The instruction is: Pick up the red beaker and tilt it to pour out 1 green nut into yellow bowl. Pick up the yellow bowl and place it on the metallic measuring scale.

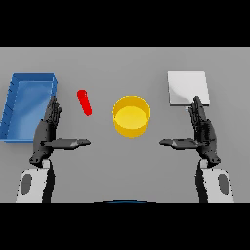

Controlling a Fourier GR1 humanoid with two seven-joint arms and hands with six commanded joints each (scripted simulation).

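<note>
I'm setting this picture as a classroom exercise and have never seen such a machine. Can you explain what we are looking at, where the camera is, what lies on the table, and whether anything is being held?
The single picture is taken from the robot's head, looking down at a grey table. The two white and grey arms coming in from the bottom are its own. Each ends in a dark hand: the left hand on the picture's left, the right hand on its right. Both are open, fingers straight, thumbs pointing inward, holding nothing.

On the table, from left to right: a blue tray, a red beaker shown as a slim tilted red cylinder, a yellow bowl in the middle, and a metallic measuring scale, a pale flat square. No green nut can be made out.
</note>
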